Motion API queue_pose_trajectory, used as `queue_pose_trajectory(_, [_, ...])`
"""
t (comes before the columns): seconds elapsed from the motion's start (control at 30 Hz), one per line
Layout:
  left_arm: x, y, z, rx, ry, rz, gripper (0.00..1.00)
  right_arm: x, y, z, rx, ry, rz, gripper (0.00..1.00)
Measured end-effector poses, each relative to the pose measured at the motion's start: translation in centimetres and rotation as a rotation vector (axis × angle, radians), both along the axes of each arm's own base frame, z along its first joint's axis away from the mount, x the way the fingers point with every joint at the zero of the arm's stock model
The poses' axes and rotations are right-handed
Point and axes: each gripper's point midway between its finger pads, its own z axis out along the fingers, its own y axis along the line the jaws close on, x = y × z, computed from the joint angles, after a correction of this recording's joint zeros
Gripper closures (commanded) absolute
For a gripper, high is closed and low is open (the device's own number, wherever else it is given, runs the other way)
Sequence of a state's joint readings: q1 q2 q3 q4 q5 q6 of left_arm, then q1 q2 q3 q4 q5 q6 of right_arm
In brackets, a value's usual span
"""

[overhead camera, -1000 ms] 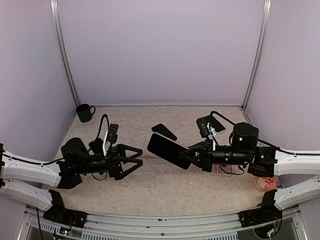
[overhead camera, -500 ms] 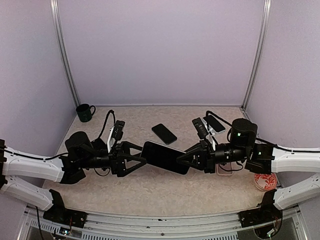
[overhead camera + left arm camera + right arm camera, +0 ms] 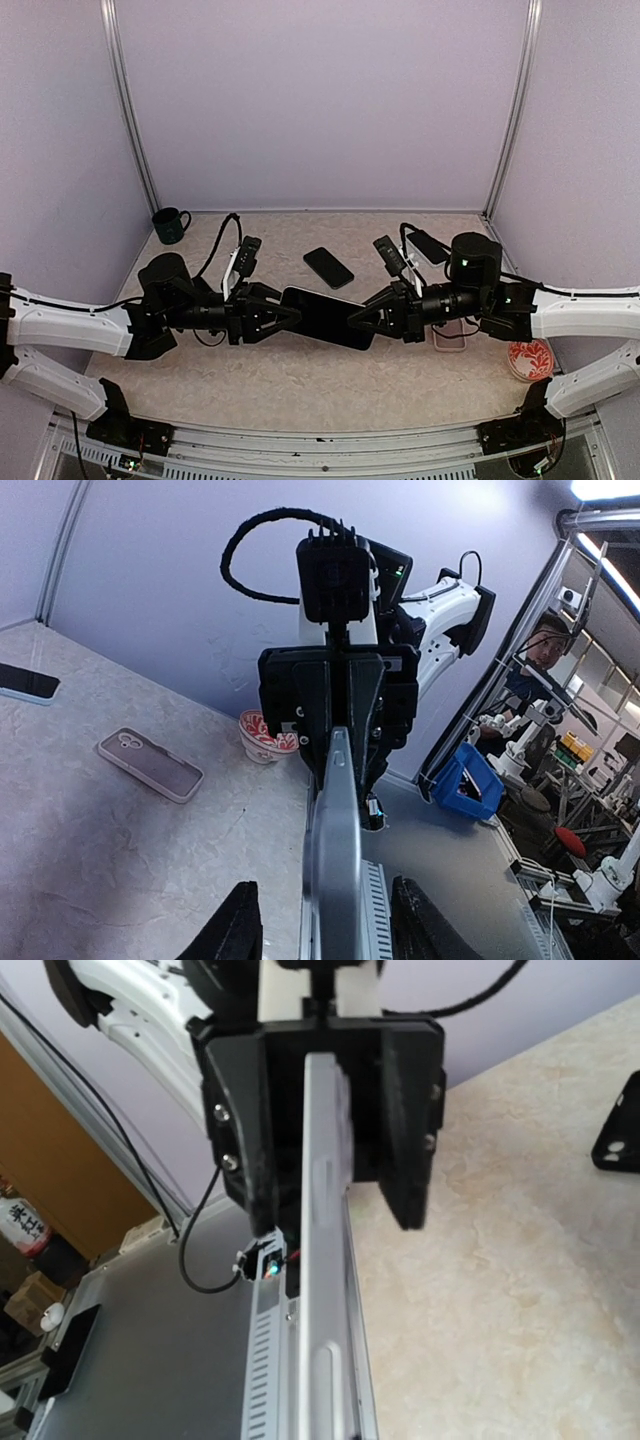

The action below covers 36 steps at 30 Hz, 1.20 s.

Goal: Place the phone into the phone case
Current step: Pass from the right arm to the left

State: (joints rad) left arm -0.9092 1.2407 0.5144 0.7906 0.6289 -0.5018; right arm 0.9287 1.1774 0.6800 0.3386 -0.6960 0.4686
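- Two hands meet over the middle of the desk (image 3: pixel 300 385), both on one phone (image 3: pixel 325 317).
- Phone: dark slab, held up off the desk, long axis running 9 to 3 o'clock in the top view, seen edge-on in both wrist views.
- Right hand (image 3: pixel 360 320): pinching the phone's 3 o'clock end, fingers pressed tight on its two faces.
- Left hand (image 3: pixel 288 316): at the phone's 9 o'clock end and partly spread. Its fingers (image 3: pixel 237 930) straddle the phone with a gap showing on each side, so no firm contact is visible.
- Phone case (image 3: pixel 150 765): pale and clear, lying flat on the desk, camera cut-out visible. It sits at 3 o'clock from the phone, partly under the right arm in the top view, apart from the phone.
- Other phone (image 3: pixel 329 267) case: dark, flat on the desk at 12 o'clock from the held phone, near but not touching.
- Mug (image 3: pixel 170 225): dark green, upright, far corner at 10 o'clock, well apart from everything.
- Red bowl (image 3: pixel 529 360): near the desk's edge at 4 o'clock, beside the right arm.
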Motion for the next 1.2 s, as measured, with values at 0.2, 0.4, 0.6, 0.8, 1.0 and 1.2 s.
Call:
queue_pose_trajectory(0.2, [0.2,-0.3,-1.1,0.034,0.014,-0.001,0.97,0.4,0.4,-1.0,-0.037,0.019,-0.003,1.00])
queue_pose_trajectory(0.4, [0.0,-0.4,-1.2,0.038,0.018,-0.022,1.00,0.6,0.4,-1.3,-0.050,0.008,0.004,1.00])
queue_pose_trajectory(0.6, [0.4,-0.4,-1.5,0.038,0.029,0.002,1.00,1.1,0.4,-1.0,-0.036,0.018,-0.023,0.30])
queue_pose_trajectory(0.8, [0.7,0.1,-2.6,0.041,0.056,0.041,1.00,1.2,-0.2,-1.9,-0.007,0.054,-0.059,0.20])
queue_pose_trajectory(1.0, [0.8,0.3,-1.8,0.001,0.049,0.053,1.00,1.3,-0.2,-1.8,0.030,0.063,-0.073,0.22])
queue_pose_trajectory(1.2, [0.8,0.3,-1.1,-0.023,0.049,0.051,1.00,1.5,0.6,-1.3,0.083,0.072,-0.046,0.33])
